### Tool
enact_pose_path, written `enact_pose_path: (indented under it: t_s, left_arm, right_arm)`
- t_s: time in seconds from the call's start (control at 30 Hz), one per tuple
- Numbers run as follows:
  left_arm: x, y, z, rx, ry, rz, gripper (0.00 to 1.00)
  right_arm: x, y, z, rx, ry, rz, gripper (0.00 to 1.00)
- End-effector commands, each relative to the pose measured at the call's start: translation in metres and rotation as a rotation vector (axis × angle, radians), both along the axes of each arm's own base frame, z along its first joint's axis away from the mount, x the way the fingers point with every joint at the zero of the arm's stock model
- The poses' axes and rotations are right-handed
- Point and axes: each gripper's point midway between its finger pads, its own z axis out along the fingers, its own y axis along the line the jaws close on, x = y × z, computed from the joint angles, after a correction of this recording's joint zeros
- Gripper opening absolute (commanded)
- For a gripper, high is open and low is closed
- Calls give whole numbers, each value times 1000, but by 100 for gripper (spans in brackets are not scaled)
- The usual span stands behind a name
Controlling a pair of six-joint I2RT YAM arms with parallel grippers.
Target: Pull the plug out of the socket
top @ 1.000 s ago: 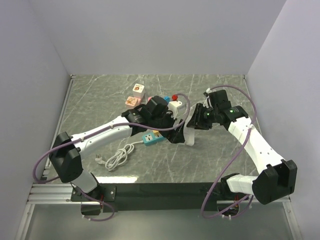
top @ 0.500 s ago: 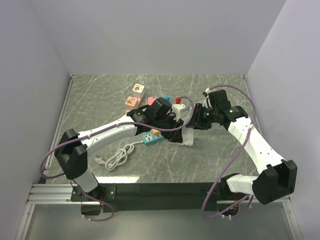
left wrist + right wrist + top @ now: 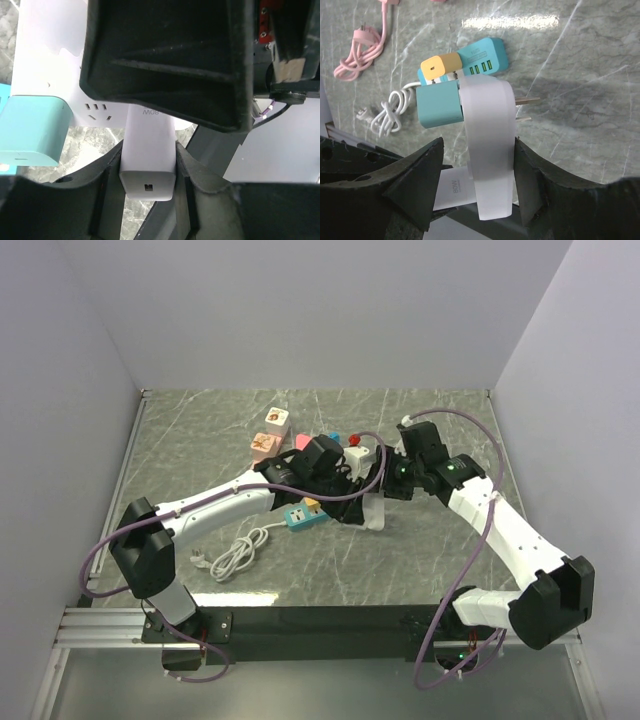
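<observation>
1. The left gripper (image 3: 148,150) was shut narrow on the plug (image 3: 148,172). Its jaws pressed on two opposite flat sides of the plug.
2. The plug was a white charger block. In the left wrist view its long axis ran from 12 o'clock to 6 o'clock. The 12 o'clock end sat in the socket (image 3: 487,125), and the free end, with a small port, pointed to 6 o'clock.
3. The socket was a white adapter body near the middle of the table (image 3: 420,560), and it seemed lifted off the surface. In the top view it lay at about 4 o'clock from the left gripper and at about 7 o'clock from the right gripper (image 3: 478,142).
4. In the right wrist view a teal block (image 3: 437,107) sat on the 9 o'clock side of the socket. Two metal prongs (image 3: 526,101) pointed to 3 o'clock.
5. The right gripper stood half wide around the socket body. The jaw on the 3 o'clock side met the body, but on the 9 o'clock side a gap was visible, so I judged that it did not clamp the socket.
6. In my judgement the pull had to go along the long axis of the plug, straight away from the socket, and the left arm was the one placed for it. With so loose a right jaw, the socket could simply follow the plug.
</observation>
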Motion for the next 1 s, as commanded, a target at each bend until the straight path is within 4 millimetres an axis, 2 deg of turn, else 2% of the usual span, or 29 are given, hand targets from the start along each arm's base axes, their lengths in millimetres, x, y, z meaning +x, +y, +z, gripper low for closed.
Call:
enact_pose_path:
  t_s: [0.0, 0.17, 0.33, 0.47, 0.53, 0.57, 0.63, 0.67, 0.7, 0.77, 0.87, 0.97]
  left_arm:
    - [16, -19, 62, -157, -132, 21, 0]
    - [18, -18, 79, -193, -155, 38, 0]
    - [16, -17, 87, -213, -159, 41, 0]
    - [12, -18, 93, -237, -153, 28, 0]
    - [9, -20, 96, -253, -143, 16, 0]
    - [8, -21, 96, -258, -139, 12, 0]
    - [8, -21, 96, -261, -131, 13, 0]
    - [9, -21, 96, -259, -134, 19, 0]
    - [9, -20, 94, -256, -132, 22, 0]
    - [12, -17, 91, -236, -139, 44, 0]
    - [15, -14, 84, -211, -144, 65, 0]
    - [21, -9, 84, -189, -162, 88, 0]
  right_arm:
    - [6, 6, 3, 3, -16, -44, 64]
    - [8, 3, -8, 15, 3, -117, 58]
    - [13, 3, -7, 29, -5, -145, 55]
    - [15, 15, -2, 101, -26, -125, 54]
    - [19, 21, 3, 145, -55, -123, 50]
    - [19, 22, 3, 156, -51, -128, 47]
    - [22, 24, 4, 170, -58, -129, 29]
    - [24, 25, 5, 171, -59, -133, 19]
    - [25, 24, 6, 168, -61, -135, 0]
    - [26, 23, 11, 159, -77, -136, 0]
    - [27, 13, 7, 96, -88, -145, 0]
    - [30, -16, -10, -76, -81, -206, 0]
